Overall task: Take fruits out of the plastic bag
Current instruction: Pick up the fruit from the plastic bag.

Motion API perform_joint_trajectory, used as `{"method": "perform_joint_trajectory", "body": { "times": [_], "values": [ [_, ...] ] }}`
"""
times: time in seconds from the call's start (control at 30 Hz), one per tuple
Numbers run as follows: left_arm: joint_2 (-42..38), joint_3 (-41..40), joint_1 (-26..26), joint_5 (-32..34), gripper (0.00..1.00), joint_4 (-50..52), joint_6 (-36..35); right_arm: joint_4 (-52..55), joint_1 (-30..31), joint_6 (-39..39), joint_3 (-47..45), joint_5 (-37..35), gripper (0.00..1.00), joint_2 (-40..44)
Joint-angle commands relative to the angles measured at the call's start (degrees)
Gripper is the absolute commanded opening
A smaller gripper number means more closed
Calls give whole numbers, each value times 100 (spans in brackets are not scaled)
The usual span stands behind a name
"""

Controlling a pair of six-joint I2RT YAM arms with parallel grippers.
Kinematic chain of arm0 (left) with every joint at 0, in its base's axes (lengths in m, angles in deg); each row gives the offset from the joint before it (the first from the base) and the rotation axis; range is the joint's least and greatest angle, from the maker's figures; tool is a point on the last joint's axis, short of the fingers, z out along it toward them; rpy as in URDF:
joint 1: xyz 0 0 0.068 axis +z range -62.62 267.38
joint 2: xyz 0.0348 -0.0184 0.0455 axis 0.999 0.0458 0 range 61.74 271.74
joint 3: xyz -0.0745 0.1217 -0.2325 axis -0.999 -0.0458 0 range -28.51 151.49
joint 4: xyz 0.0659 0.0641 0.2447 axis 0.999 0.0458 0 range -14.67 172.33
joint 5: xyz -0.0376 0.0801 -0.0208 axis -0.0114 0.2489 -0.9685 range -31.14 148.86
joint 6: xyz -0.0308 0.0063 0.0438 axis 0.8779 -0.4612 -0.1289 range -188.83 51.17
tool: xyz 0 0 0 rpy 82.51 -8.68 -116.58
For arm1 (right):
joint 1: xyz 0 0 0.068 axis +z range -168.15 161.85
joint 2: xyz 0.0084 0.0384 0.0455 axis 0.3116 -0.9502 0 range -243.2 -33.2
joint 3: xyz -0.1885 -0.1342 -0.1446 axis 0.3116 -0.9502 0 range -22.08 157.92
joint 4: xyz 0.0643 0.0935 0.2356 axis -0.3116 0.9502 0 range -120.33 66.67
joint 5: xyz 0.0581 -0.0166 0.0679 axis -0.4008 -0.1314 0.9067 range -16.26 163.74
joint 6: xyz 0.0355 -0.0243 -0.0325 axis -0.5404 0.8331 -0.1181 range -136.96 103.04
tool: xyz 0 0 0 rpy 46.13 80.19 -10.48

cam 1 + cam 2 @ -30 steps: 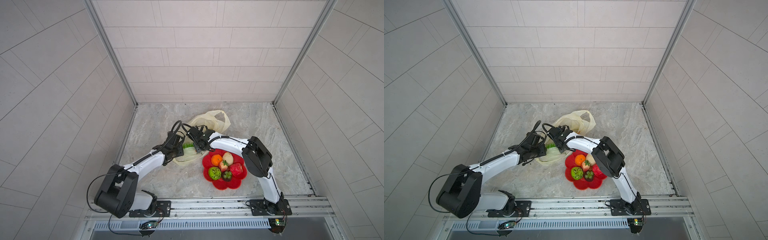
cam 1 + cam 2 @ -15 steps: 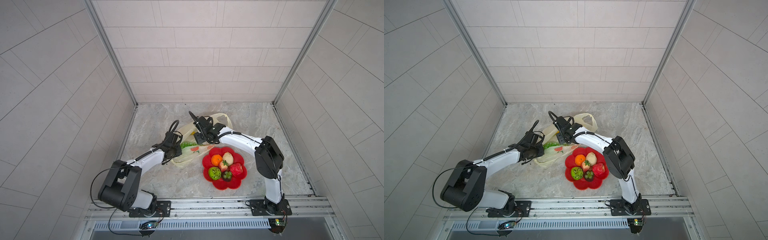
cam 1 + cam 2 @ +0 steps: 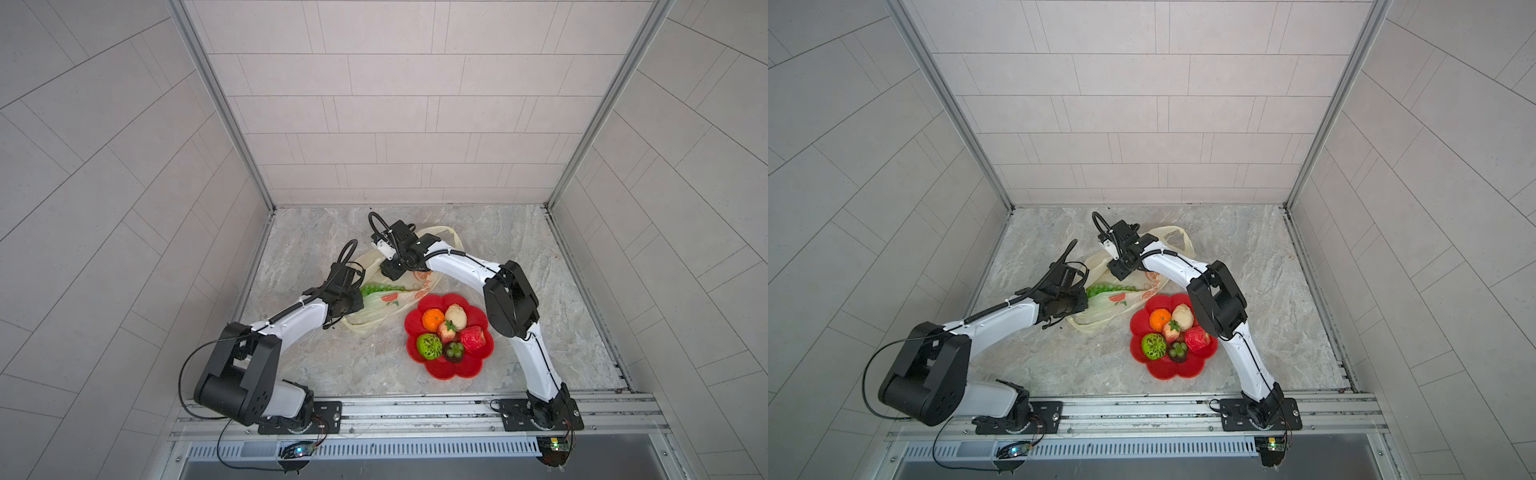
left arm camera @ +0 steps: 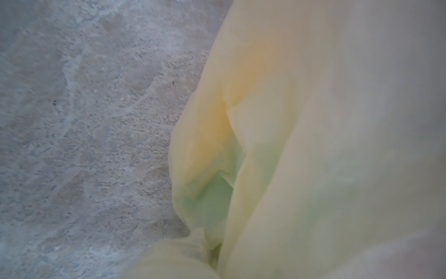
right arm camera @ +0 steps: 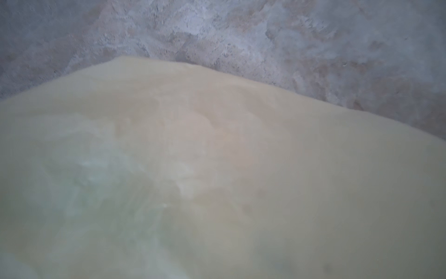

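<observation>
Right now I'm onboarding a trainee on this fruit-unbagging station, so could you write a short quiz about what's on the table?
1. True or false: the orange is inside the plastic bag.
2. How many fruits lie on the red flower-shaped plate?
3. Which fruit shows at the bag, off the plate? A. banana; B. green grape bunch; C. pear.

Key:
1. False: it sits on the plate.
2. Six.
3. B.
</observation>
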Motion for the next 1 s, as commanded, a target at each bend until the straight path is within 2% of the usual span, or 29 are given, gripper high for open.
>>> {"method": "perform_joint_trajectory", "body": {
  "times": [0.0, 0.4, 0.63, 0.83, 0.97],
  "values": [
    [-157, -20, 37, 1, 19, 58, -94, 234, -87, 443, 361, -63, 54, -230],
    [-228, -63, 45, -28, 17, -21, -131, 714, -230, 542, 1407, -349, 44, -1180],
    [-217, -64, 51, -1, 17, -12, -133, 934, -199, 613, 1596, -145, 32, -1363],
    [-211, -54, 46, 7, 17, 4, -147, 1042, -147, 618, 1704, -254, 18, -1433],
    [-226, -58, 46, 9, 17, 6, -147, 1069, -157, 608, 1724, -360, 20, -1460]
  ]
}}
